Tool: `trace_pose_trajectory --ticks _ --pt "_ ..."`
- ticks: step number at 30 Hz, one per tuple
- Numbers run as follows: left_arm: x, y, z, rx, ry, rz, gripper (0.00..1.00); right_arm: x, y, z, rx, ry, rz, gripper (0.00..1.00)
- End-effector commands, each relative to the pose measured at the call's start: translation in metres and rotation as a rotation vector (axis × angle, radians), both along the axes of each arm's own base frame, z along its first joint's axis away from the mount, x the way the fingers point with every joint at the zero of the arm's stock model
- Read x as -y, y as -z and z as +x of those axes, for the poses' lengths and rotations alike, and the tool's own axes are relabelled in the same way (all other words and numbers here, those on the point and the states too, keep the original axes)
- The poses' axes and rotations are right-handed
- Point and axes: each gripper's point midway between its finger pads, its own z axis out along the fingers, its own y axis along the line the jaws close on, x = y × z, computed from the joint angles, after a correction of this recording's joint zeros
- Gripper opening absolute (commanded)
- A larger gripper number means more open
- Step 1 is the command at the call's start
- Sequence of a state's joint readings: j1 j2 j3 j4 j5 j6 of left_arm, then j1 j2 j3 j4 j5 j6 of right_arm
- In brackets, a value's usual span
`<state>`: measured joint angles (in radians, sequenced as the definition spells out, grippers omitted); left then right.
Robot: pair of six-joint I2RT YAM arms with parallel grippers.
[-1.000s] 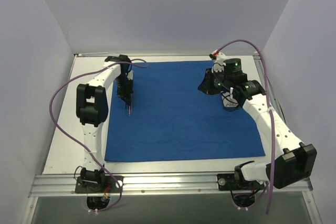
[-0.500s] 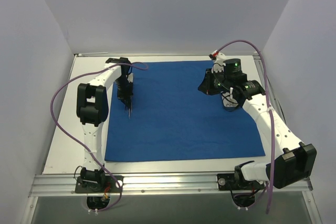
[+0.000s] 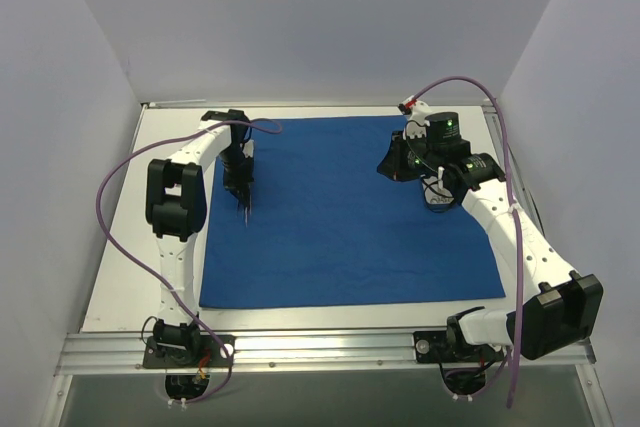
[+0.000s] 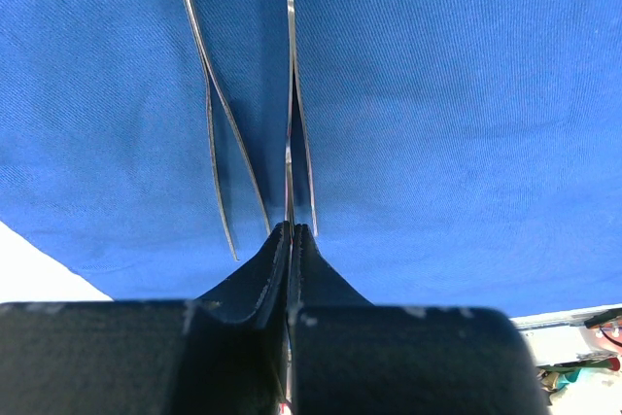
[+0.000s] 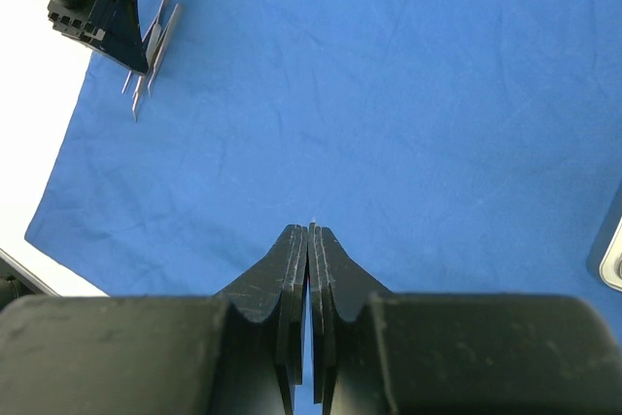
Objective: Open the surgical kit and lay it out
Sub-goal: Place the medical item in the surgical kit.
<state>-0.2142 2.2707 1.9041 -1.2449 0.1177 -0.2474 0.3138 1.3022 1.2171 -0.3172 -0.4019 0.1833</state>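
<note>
The blue cloth lies spread flat over most of the white surface. Near its far left edge, the left tool is clamped tight on the end of a pair of silver tweezers, which points away from it over the cloth. A second pair lies on the cloth just beside. The right tool hangs over the far right part of the cloth, fingers pressed together and gripping nothing.
</note>
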Motion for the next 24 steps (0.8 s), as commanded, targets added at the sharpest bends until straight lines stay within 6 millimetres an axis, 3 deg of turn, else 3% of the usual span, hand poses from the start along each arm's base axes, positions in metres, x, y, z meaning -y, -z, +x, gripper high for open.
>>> trace_pose_trajectory --ticks 1,24 --pt "0.0037 -0.0030 0.0025 0.018 0.013 -0.020 0.04 -0.0010 -0.0058 0.0021 0.022 -0.006 0.019 0.00" --pt "0.0055 -0.0011 0.0021 0.017 0.015 -0.028 0.14 -0.0026 -0.0070 0.0021 0.021 -0.012 0.026 0.00"
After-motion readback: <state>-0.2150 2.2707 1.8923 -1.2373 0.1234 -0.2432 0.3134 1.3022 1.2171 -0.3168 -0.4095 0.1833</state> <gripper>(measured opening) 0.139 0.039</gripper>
